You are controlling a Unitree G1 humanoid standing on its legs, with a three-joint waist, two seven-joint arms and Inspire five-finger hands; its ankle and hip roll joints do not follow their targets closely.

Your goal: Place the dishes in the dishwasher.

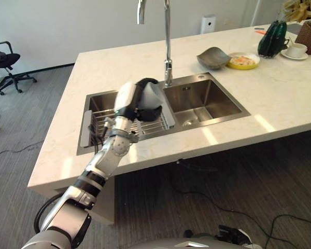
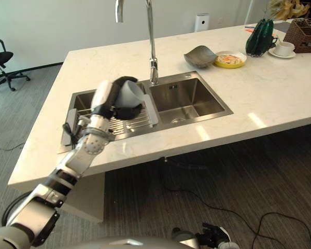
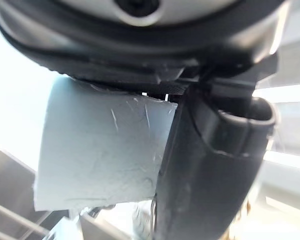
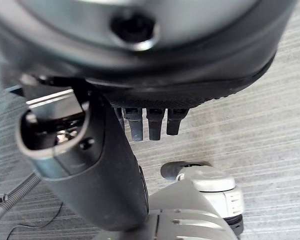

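While the counter (image 1: 280,104) spans the scene, its double sink (image 1: 207,104) sits centre, with a wire rack (image 1: 150,124) in the basin at 9 o'clock and a tall faucet (image 1: 167,41) at 12 o'clock of the divider. Left hand (image 1: 140,101) hangs over the rack, fingers and thumb curled round a pale grey cup (image 2: 128,93); the left wrist view shows the cup (image 3: 100,150) pressed against the thumb. At 2 o'clock of the sink lie a grey bowl (image 1: 213,57) and, just beside it, a yellow plate (image 1: 243,61). Right hand (image 4: 90,165) is low over the floor, fingers straight and holding nothing.
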